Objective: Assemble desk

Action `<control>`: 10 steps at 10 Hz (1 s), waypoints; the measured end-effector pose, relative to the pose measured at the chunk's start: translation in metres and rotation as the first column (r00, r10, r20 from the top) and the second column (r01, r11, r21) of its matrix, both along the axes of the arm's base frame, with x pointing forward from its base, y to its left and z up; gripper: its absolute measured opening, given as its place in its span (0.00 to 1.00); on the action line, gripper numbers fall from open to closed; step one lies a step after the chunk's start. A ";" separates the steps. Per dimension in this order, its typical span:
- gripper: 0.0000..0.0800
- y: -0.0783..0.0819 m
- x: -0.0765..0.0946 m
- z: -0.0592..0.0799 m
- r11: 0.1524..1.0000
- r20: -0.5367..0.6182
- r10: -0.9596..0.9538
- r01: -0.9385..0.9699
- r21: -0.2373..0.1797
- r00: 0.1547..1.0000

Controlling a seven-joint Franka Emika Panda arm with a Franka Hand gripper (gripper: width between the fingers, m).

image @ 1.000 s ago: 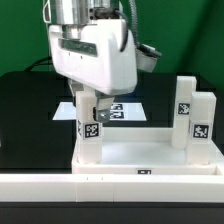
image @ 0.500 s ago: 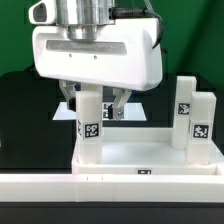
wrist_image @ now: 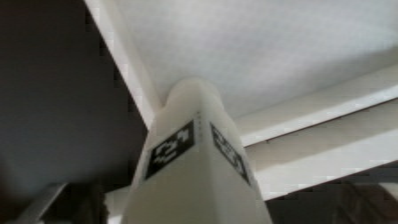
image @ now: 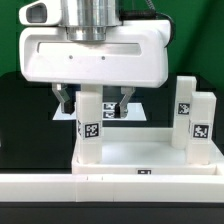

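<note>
The white desk top [image: 140,152] lies flat with legs standing upright in its corner sockets. One tagged leg [image: 90,125] rises at the exterior view's left, and two more legs [image: 185,108] [image: 200,125] stand at the right. My gripper [image: 95,102] hangs over the left leg, open. Its dark fingers [image: 67,100] flank the leg's upper end with a gap on each side. In the wrist view the same leg [wrist_image: 196,150] runs up the middle over the desk top [wrist_image: 267,50].
The marker board [image: 136,108] lies on the black table behind the desk top. A long white border wall [image: 110,186] runs along the front. The wide white gripper body hides the area behind the left leg.
The hand has turned about its vertical axis until its broad face shows. Its fingers now stand on either side of the left leg's top.
</note>
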State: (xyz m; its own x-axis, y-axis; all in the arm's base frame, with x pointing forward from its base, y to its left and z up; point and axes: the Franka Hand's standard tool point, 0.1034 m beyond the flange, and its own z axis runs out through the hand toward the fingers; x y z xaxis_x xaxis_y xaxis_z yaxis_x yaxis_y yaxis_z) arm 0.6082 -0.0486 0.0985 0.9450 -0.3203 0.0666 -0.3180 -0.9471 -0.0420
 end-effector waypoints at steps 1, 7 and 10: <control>0.81 -0.001 0.000 0.000 0.997 0.001 0.071 -0.071 -0.006 0.997; 0.67 -0.006 -0.002 -0.001 0.939 -0.008 0.341 -0.341 -0.035 0.940; 0.36 -0.007 -0.002 -0.001 0.940 -0.008 0.340 -0.340 -0.035 0.940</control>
State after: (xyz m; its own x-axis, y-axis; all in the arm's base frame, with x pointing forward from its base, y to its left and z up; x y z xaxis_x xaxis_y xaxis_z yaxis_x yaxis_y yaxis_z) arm 0.6059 -0.0552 0.0972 0.9973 0.0225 0.0704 0.0230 -0.9997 -0.0061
